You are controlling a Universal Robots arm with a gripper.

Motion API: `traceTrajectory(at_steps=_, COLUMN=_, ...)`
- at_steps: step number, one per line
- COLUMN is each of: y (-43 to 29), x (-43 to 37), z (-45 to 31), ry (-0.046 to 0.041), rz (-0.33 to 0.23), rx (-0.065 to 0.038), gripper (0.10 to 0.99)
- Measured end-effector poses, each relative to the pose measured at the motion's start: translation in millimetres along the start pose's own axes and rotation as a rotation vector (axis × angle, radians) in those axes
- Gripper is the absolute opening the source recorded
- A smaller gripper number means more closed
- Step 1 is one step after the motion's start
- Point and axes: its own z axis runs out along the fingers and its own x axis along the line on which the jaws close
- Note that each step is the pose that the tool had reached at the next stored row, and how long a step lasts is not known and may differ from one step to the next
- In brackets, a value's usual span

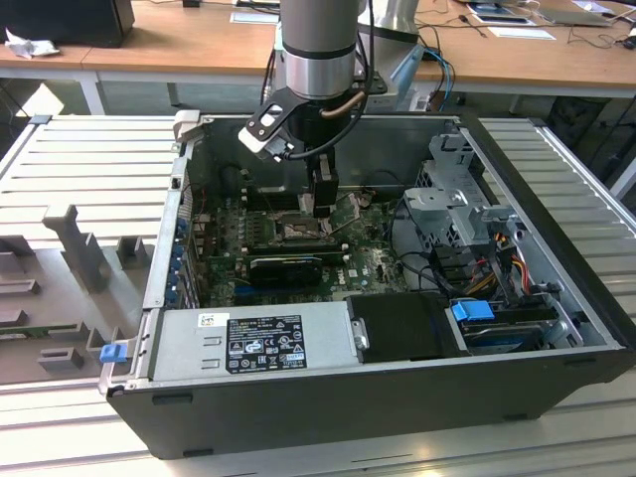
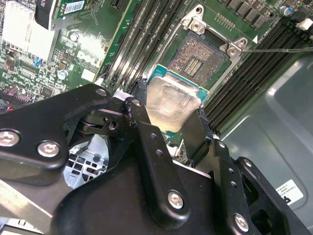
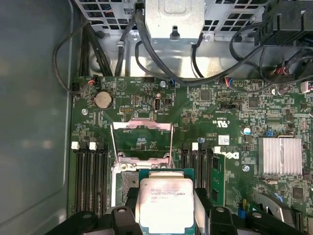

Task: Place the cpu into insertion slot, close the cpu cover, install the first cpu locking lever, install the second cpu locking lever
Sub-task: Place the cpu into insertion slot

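Placement step: black two-finger gripper (image 1: pixel 323 204), fingers clamping pale silver square cpu (image 3: pixel 165 203), is hovering above dark-rimmed square insertion slot (image 2: pixel 201 55), at twelve o'clock of grey power-supply box (image 1: pixel 263 338) in the exterior view; seating likely needing level alignment.

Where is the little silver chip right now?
In the second wrist view, the cpu is pinched in the gripper, right by the open insertion slot.

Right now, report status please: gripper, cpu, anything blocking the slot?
Status: gripper shut on cpu; cpu at insertion slot, not seated; cpu cover open; nothing seen blocking.
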Motion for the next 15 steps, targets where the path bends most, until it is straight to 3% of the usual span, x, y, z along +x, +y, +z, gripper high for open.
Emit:
traceTrajectory(at_steps=10, y=-0.4, x=2.1, z=5.9, ry=0.0004, rz=0.0, rx=0.0, gripper=0.529)
traceTrajectory(at_steps=13, y=-0.8, x=4.5, z=10.9, ry=0.0003, rz=0.002, rx=0.0, gripper=0.529)
traceTrajectory(at_steps=15, y=-4.3, x=4.9, z=13.3, ry=0.0002, rz=0.002, rx=0.0, gripper=0.529)
